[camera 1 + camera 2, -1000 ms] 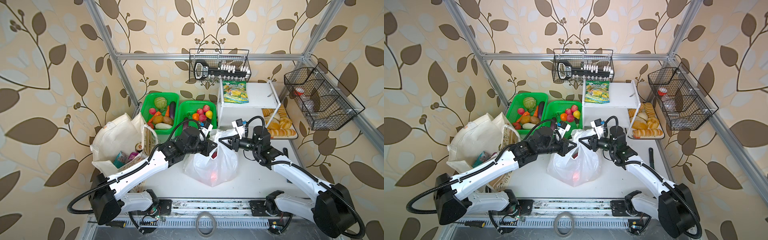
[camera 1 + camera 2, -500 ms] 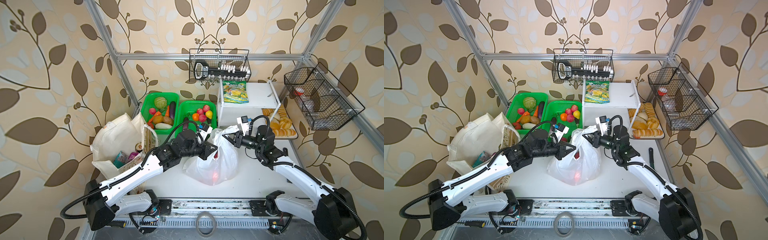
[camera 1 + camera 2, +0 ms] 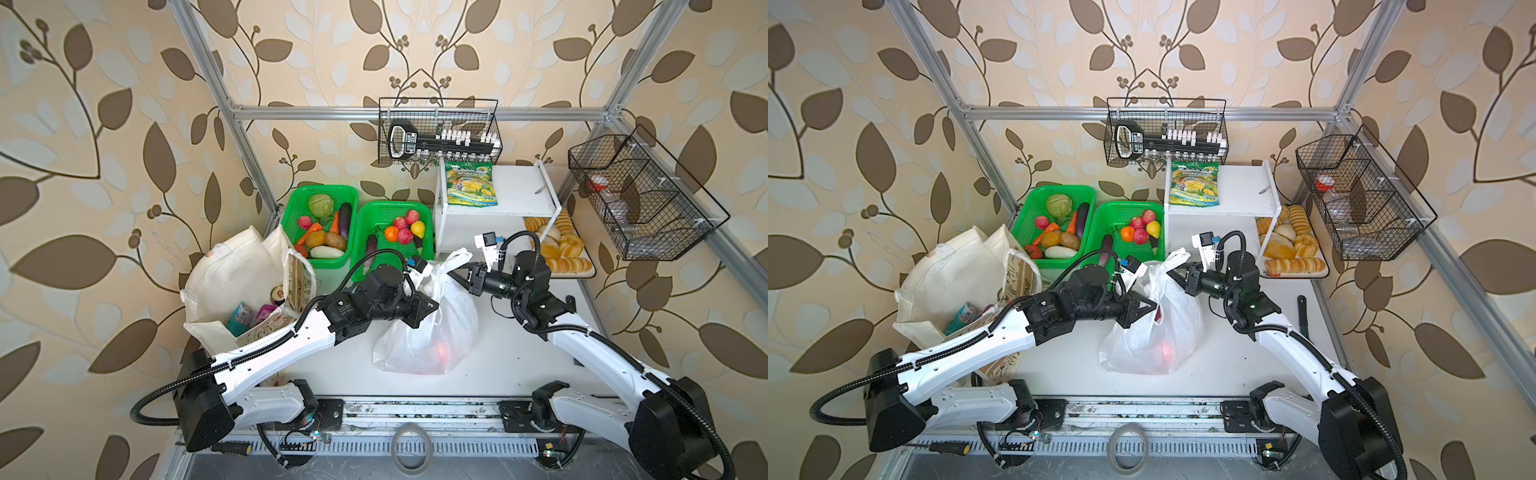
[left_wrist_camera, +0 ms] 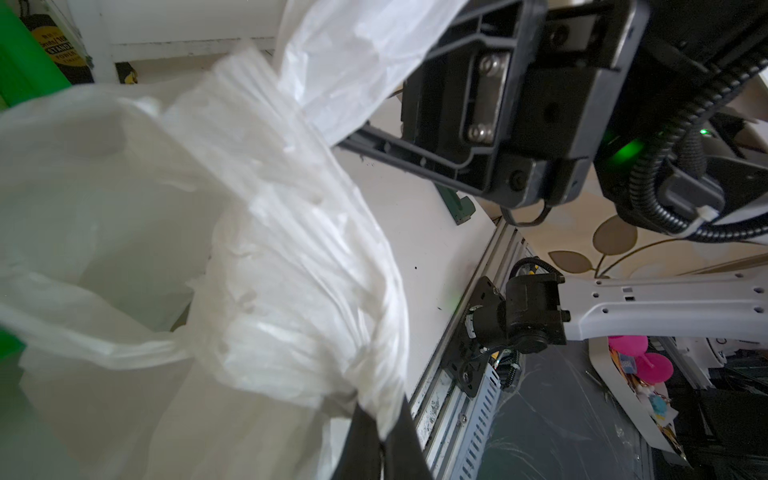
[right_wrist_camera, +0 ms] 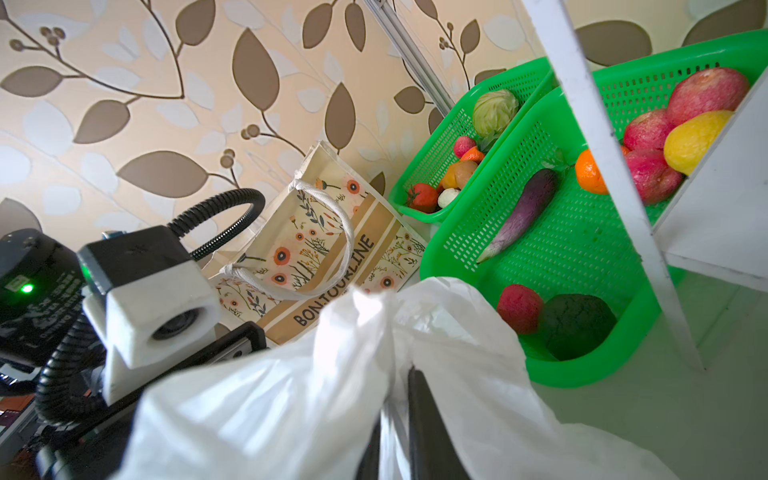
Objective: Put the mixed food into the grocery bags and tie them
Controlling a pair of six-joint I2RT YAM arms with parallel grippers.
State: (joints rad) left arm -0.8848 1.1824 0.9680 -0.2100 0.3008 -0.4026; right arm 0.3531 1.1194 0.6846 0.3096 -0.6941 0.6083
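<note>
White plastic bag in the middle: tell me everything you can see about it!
The white plastic bag is thin, crinkly and a bit see-through. It sits on the white table between the two arms. Something red shows through its side. Its top is gathered into two twisted handles: the left tool pinches one and the right tool is partly open around the other. I can't see a finished knot.

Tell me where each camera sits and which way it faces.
Top views: high in front, looking down on table, left arm, right arm, plastic bag.
Left wrist: on left arm, facing bag and right arm; left gripper pinches it.
Right wrist: on right arm, facing tote, green baskets and left arm; right gripper is partly open around bag.
Shared: all show the bag.
</note>
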